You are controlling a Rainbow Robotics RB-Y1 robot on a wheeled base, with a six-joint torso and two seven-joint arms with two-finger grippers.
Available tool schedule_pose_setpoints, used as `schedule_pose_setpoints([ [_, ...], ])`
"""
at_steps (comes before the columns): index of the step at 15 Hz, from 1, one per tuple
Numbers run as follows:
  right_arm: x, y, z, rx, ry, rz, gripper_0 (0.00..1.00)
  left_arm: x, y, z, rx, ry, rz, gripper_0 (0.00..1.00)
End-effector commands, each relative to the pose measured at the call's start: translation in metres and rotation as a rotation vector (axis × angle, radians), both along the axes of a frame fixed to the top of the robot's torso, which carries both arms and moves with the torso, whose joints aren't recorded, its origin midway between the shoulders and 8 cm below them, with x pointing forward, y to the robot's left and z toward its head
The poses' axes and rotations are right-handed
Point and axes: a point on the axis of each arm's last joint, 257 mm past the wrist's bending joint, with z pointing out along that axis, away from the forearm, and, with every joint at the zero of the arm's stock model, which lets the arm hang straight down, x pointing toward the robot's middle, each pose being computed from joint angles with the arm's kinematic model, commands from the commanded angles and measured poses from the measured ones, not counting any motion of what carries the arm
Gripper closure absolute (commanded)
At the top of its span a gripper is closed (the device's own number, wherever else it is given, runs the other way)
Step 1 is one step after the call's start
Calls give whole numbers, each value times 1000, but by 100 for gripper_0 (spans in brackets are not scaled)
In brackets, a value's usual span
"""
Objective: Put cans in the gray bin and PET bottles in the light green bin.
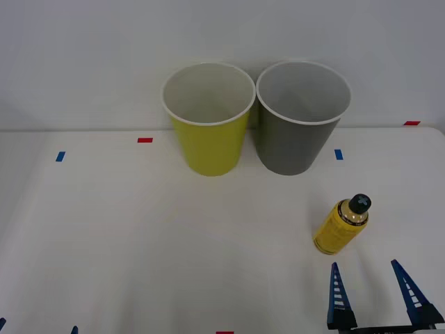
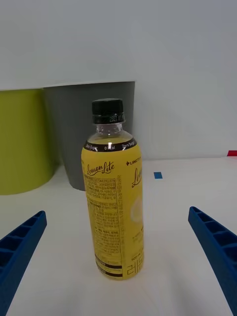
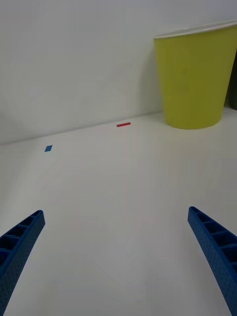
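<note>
PET bottle (image 1: 341,226) stands upright on white table (image 1: 139,229), in front of gray bin (image 1: 300,125), light green bin (image 1: 208,122) just beside it on the left. Right wrist view adds label text "Lemon Lite" and black cap. Right gripper (image 1: 376,289) low at near edge, just short of bottle, fingers spread, empty. Left gripper (image 3: 118,256) over bare table, fingers apart, holding nothing.

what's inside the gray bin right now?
From the front, the gray bin shows just a pale inner wall, with no contents visible. Its floor is hidden behind the near rim, so something low could be missed.
</note>
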Motion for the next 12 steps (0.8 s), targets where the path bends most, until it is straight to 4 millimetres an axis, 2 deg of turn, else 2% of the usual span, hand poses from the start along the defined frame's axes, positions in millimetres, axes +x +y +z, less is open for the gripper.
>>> schedule_pose_setpoints([
  [1, 17, 4, 2, -18, -1, -9, 0, 0, 0, 0, 0, 0, 0, 0],
  [6, 49, 12, 6, -18, 2, -15, 0, 0, 0, 0, 0, 0, 0, 0],
  [12, 75, 12, 6, -4, 22, -40, 0, 0, 0, 0, 0, 0, 0, 0],
])
